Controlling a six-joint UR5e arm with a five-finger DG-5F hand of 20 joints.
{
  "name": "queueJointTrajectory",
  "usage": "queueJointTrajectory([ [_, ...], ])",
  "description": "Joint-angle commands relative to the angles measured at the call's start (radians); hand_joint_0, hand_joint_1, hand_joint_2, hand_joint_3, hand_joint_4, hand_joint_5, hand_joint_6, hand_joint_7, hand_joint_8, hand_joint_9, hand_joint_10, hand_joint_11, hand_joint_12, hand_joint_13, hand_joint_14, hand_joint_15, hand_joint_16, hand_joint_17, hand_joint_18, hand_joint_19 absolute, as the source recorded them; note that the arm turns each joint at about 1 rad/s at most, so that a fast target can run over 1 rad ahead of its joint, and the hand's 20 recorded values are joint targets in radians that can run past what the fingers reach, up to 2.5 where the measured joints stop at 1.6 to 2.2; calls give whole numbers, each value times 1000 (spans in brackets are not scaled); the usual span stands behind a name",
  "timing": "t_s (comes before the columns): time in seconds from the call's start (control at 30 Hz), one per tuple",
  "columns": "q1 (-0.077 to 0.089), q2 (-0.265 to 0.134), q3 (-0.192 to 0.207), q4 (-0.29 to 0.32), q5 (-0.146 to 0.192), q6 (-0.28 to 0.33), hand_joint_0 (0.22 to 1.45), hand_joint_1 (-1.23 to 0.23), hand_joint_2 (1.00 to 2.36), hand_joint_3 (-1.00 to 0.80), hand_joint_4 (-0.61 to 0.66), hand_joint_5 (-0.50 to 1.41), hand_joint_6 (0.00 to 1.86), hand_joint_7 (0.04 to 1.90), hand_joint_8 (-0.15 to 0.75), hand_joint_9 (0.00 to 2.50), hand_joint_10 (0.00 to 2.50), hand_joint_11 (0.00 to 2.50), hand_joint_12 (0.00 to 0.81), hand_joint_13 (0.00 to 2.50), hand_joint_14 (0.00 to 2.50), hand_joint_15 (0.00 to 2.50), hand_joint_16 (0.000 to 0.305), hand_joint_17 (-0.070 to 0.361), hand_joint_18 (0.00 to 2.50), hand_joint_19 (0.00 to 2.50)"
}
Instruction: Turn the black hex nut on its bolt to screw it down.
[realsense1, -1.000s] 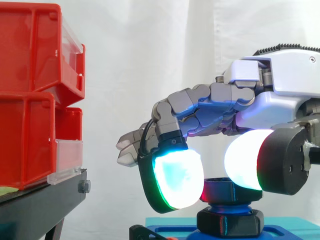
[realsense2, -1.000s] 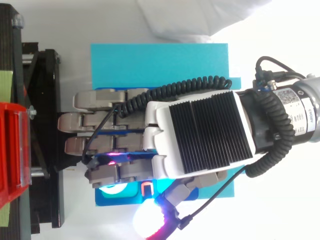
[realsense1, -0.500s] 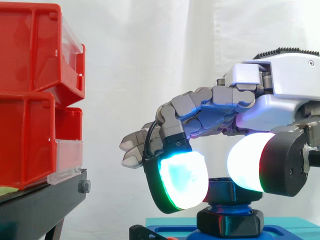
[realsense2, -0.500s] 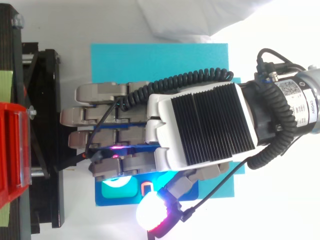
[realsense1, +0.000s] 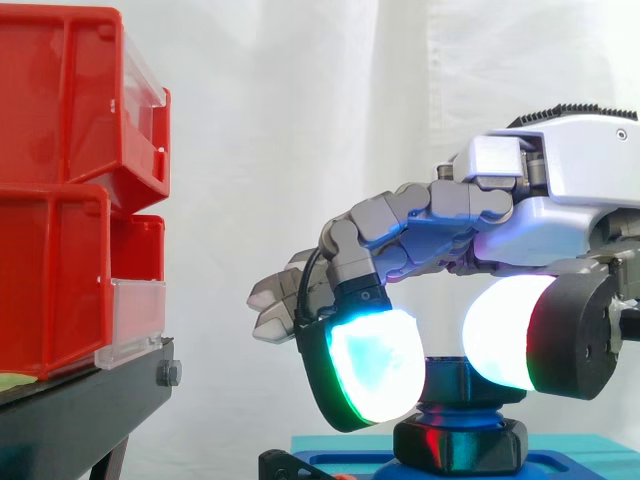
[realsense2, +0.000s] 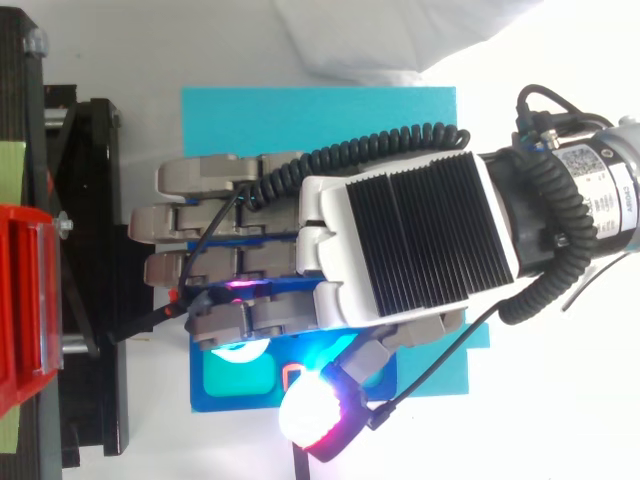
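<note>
The black hex nut (realsense1: 447, 378) sits on its upright bolt above a wider black hex collar (realsense1: 460, 445), on a blue fixture (realsense2: 230, 385). My hand (realsense1: 560, 190) reaches in from the right, directly over the bolt. One curled finger with a glowing cyan-white pad (realsense1: 370, 365) stands at the nut's left. The thumb's white pad (realsense1: 505, 335) covers its right side, but the nut is not pinched between them. The other fingers stretch out to the left. In the top view the hand (realsense2: 400, 250) hides the nut.
Red bins (realsense1: 60, 120) are stacked on a black stand (realsense1: 80, 410) at the left, a short gap from the outstretched fingertips. The blue fixture rests on a cyan board (realsense2: 320, 115). A white curtain hangs behind.
The hand has twisted at the wrist and shifted slightly right. In the top view the thumb pad swung up toward the fixture. In the side view the curled finger pad dropped lower.
</note>
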Motion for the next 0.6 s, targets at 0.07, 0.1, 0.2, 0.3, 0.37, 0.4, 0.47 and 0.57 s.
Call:
queueJointTrajectory([
  [0.07, -9, 0, -1, 0, -12, -7, 473, -363, 1000, -500, 158, -99, 542, 1360, 212, 519, 0, 26, 258, 277, 0, 0, 47, 105, 81, 120],
  [0.1, -12, 0, 0, 0, -15, -8, 472, -361, 1000, -500, 160, -99, 542, 1361, 211, 520, 0, 27, 258, 277, 0, 0, 47, 106, 82, 124],
  [0.2, -17, 0, 0, 0, -21, -10, 474, -355, 1000, -500, 165, -99, 541, 1366, 213, 520, 0, 32, 259, 279, 0, 0, 47, 105, 81, 124],
  [0.3, -23, 0, -1, 0, -32, -10, 475, -351, 1000, -500, 159, -99, 541, 1371, 211, 523, 0, 28, 259, 280, 0, 0, 47, 105, 81, 125],
  [0.37, -28, 0, -1, 0, -38, -10, 474, -346, 1000, -500, 160, -99, 541, 1369, 212, 524, 0, 28, 259, 280, 0, 0, 47, 105, 81, 124],
  [0.4, -31, 0, 0, 0, -43, -10, 475, -344, 1000, -500, 159, -99, 541, 1364, 213, 523, 1, 28, 259, 280, 0, 0, 47, 105, 80, 124],
  [0.47, -32, 0, 0, 1, -46, -10, 476, -314, 1000, -500, 157, -98, 540, 1366, 214, 525, 0, 34, 259, 281, 0, 0, 47, 105, 80, 131],
  [0.57, -40, 0, 0, 1, -49, -10, 478, -253, 1000, -500, 149, -98, 537, 1372, 214, 527, 0, 28, 260, 279, 0, 0, 47, 106, 77, 136],
])
